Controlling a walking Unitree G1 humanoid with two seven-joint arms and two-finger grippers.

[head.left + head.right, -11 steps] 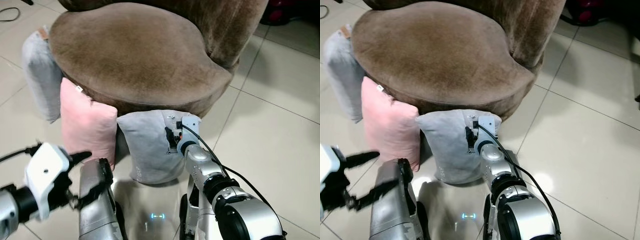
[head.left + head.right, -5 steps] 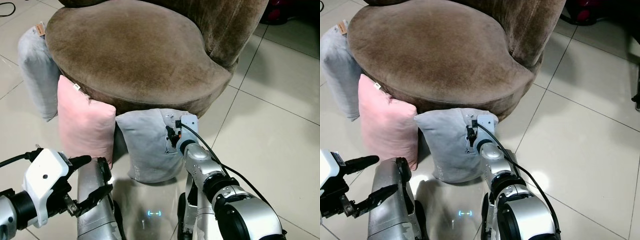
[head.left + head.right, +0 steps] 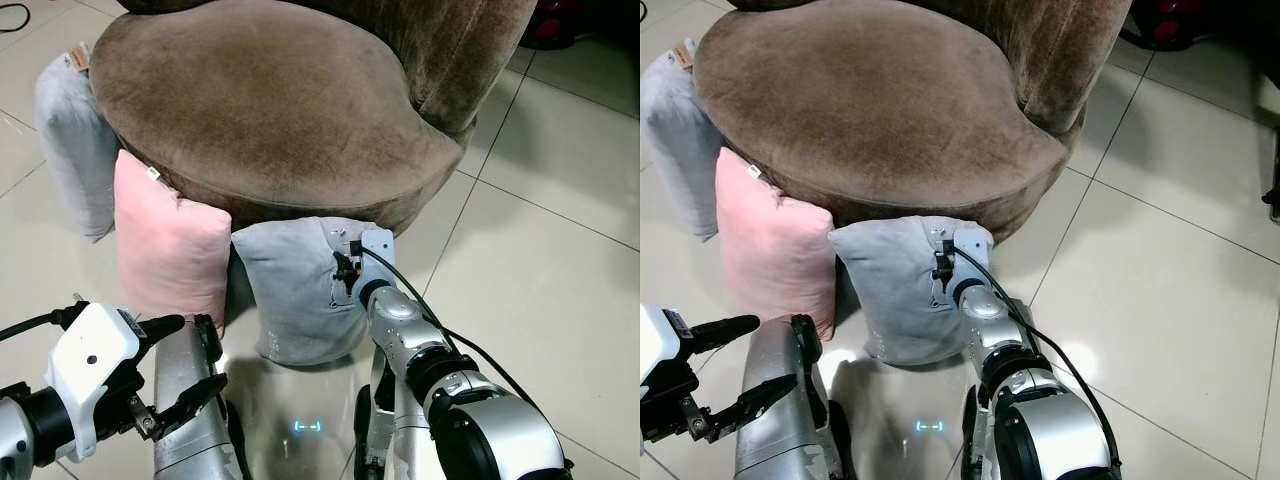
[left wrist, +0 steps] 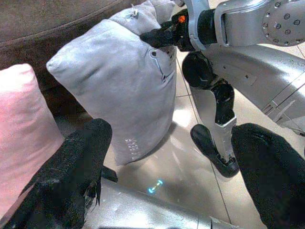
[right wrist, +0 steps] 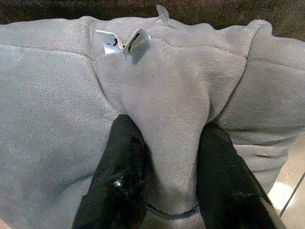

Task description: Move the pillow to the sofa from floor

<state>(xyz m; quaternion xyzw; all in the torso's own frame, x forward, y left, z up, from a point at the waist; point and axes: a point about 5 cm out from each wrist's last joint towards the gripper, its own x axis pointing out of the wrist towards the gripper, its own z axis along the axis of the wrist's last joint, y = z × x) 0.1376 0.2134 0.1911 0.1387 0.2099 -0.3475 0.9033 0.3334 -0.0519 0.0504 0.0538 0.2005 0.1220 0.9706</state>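
Observation:
A grey pillow (image 3: 290, 290) stands on the tiled floor, leaning against the front of the brown sofa (image 3: 270, 100). My right gripper (image 3: 345, 275) is at its upper right corner, shut on a fold of the grey fabric (image 5: 164, 119) below a small white tag (image 5: 121, 42). Both black fingers (image 5: 119, 167) press into the plush. My left gripper (image 3: 190, 358) hovers low at the near left, open and holding nothing. Seen from the left wrist, its fingers (image 4: 71, 176) frame the grey pillow (image 4: 109, 86) from a short distance.
A pink pillow (image 3: 165, 245) leans on the sofa just left of the grey one. Another grey pillow (image 3: 75, 130) stands further left. My silver legs (image 3: 190, 420) are directly below. Open tiled floor (image 3: 540, 260) lies to the right.
My left gripper has barely moved. The right gripper stays clamped on the grey pillow. The camera has shifted slightly.

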